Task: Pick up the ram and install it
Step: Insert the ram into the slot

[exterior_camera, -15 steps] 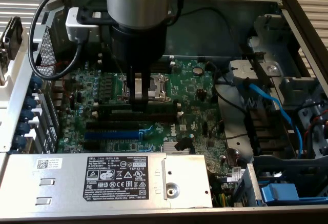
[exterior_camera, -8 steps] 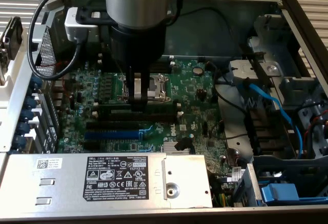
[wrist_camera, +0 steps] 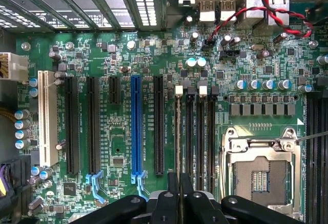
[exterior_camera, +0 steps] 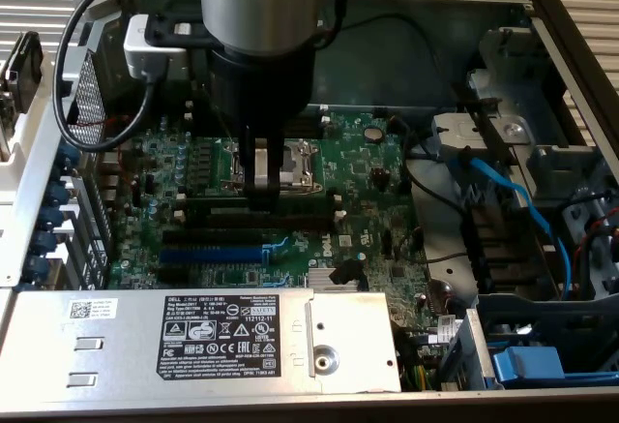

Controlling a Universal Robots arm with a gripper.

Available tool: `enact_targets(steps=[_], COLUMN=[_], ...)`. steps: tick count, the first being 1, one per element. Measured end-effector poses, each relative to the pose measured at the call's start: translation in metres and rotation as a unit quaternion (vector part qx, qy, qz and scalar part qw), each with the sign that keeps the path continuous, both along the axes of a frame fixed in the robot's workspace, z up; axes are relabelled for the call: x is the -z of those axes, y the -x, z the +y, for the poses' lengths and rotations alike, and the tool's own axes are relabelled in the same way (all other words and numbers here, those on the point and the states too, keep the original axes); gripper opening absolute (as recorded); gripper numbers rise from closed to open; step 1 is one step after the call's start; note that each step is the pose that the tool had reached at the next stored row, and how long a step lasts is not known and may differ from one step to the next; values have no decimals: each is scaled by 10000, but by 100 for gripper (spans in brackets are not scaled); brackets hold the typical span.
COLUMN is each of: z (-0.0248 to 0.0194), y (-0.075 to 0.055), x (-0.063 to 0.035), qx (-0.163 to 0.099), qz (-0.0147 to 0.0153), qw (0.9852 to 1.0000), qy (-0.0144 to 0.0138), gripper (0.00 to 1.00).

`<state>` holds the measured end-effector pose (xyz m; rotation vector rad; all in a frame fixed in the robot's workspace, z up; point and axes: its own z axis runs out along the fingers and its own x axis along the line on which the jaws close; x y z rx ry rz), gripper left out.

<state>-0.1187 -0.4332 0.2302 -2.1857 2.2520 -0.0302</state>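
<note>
My gripper (wrist_camera: 178,189) is shut on the ram (wrist_camera: 178,131), which I see edge-on as a thin pale strip running away from the fingertips. The ram lies along the outermost of the black memory slots (wrist_camera: 200,137), on the side towards the blue slot (wrist_camera: 135,126); I cannot tell whether it is seated. In the exterior view my gripper (exterior_camera: 261,183) reaches straight down to the black slots (exterior_camera: 300,215) in front of the CPU socket (exterior_camera: 295,160), over the green motherboard (exterior_camera: 363,176).
The open CPU socket (wrist_camera: 264,175) lies right beside the memory slots. Red and black wires (wrist_camera: 266,8) loop near the rear ports. A labelled metal box (exterior_camera: 222,331) covers the board's near edge, and a blue cable (exterior_camera: 513,200) crosses the drive bay at the exterior view's right.
</note>
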Motion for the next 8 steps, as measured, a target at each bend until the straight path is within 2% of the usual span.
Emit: enact_targets(steps=[8], z=[0], y=[18], x=[2], qx=[0], qz=[0], qw=[10000], qy=[-1], gripper=[13])
